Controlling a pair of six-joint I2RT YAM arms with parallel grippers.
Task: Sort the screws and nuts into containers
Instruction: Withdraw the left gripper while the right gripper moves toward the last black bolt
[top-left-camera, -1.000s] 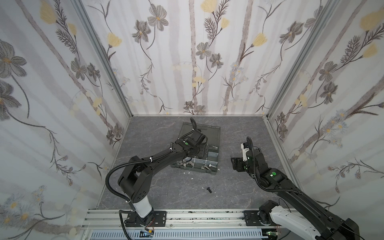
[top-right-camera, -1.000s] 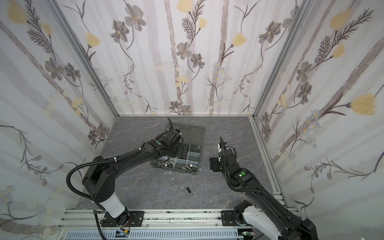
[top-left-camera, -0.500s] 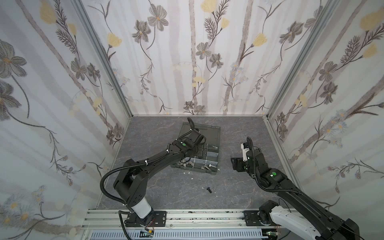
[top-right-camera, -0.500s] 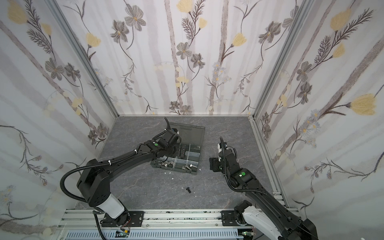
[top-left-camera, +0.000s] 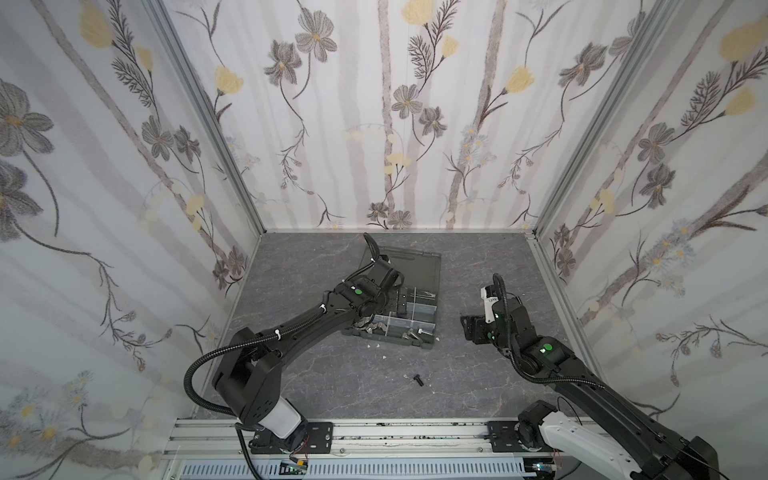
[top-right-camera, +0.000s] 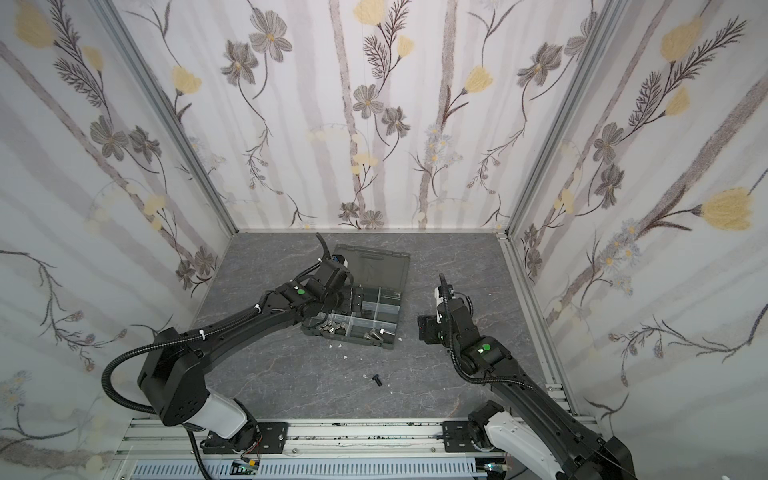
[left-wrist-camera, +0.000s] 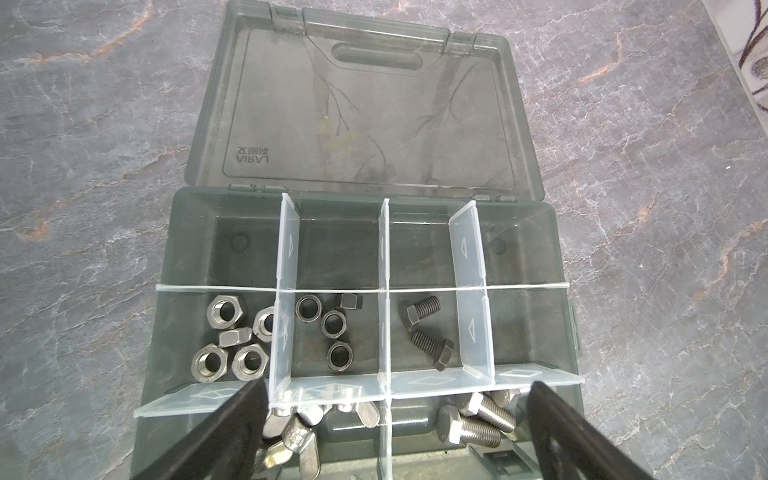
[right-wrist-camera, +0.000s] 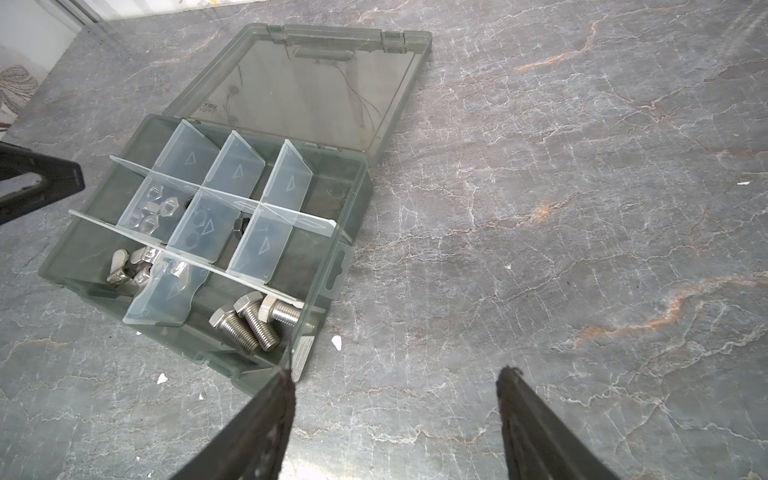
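While its lid (left-wrist-camera: 365, 124) is laid back flat, box (left-wrist-camera: 559, 257): set on the table (top-left-camera: 311, 257) and split into cells by clear dividers (left-wrist-camera: 286, 249).
Left gripper (left-wrist-camera: 395, 390): held over the box's front row, fingers spread wide, nothing clamped between them.
Right gripper (right-wrist-camera: 397, 374): held above the table just off the box's front right corner, fingers parted, nothing gripped.
Hex nuts (left-wrist-camera: 235, 336): silver, five counted, gathered in the box's middle row, in the cell at its left end.
Black nuts (left-wrist-camera: 351, 302): four seen in the next cell of that middle row, just beside the hex nuts, with one divider between.
Black screws (left-wrist-camera: 428, 345): two laid in the third cell of the middle row, heads turned opposite ways.
Wing nuts (left-wrist-camera: 299, 432): silver, piled in the front row's left cell, partly hidden by a left finger.
Silver screws (right-wrist-camera: 249, 328): three shown in the front row's right cell, side by side and touching.
Loose screw (top-left-camera: 417, 379): black, lying on the table well apart from the box, out beyond its front wall.
Flecks (right-wrist-camera: 336, 341): white, scattered on the table close to the box's front wall.
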